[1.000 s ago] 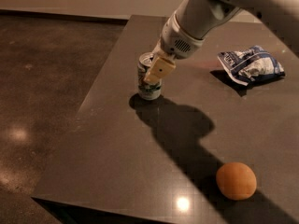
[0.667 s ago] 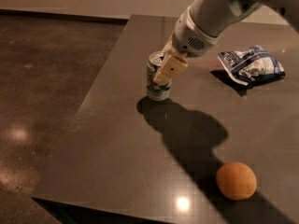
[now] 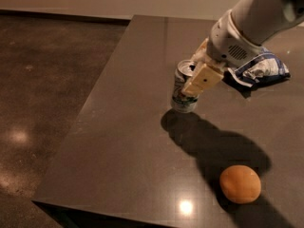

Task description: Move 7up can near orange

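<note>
The single camera view looks down across a dark table [image 3: 128, 141]. The gripper [image 3: 190, 81] reaches in from the far right and sits a little right of the table's middle, its jaws closed across the upper half of the 7up can [image 3: 179, 98], with one tan finger [image 3: 203, 79] lying flat against the can's right-hand side. The can is upright, its long axis close to vertical with the top leaning slightly to the right, and the silver lid with its opening faces up. Whether its base rests on the table or hangs just above it I cannot tell, as the arm's shadow begins right at its foot. The orange [image 3: 240, 184] sits well apart from the can, nearer and to the right, close to the table's near edge and partly inside that shadow. A blue-and-white snack bag [image 3: 266, 68] lies farther off to the right, half hidden behind the wrist. As for handling, the can is probably light, with thin walls that would dent under a hard squeeze and a smooth skin that could slip. A moderate grip across the middle of the body, about where the jaws now sit, seems the sound place, and it should be kept upright. The orange is round and likely to roll if bumped, so the can is best set down just beside it without touching.
</note>
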`<state>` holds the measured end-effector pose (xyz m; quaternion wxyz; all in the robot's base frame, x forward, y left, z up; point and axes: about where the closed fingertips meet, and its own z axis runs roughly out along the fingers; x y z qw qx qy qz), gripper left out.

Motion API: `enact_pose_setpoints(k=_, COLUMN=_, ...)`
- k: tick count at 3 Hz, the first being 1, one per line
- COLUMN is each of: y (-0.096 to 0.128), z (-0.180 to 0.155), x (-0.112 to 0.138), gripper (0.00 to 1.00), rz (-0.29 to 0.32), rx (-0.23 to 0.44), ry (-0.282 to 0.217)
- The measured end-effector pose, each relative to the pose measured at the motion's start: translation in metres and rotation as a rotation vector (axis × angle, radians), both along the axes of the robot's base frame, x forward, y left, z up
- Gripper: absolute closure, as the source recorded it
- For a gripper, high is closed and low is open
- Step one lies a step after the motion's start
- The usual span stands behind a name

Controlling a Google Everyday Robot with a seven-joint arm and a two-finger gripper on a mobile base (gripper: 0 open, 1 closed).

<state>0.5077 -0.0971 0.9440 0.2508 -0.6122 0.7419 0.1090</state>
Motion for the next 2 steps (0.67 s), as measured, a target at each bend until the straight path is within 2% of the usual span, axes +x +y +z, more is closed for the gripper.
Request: enact_pose_setpoints(k=2, y=-0.040, z=-0.003, x=-0.041, gripper=1.00, rz=-0.019, rx=-0.013, ry=0.016)
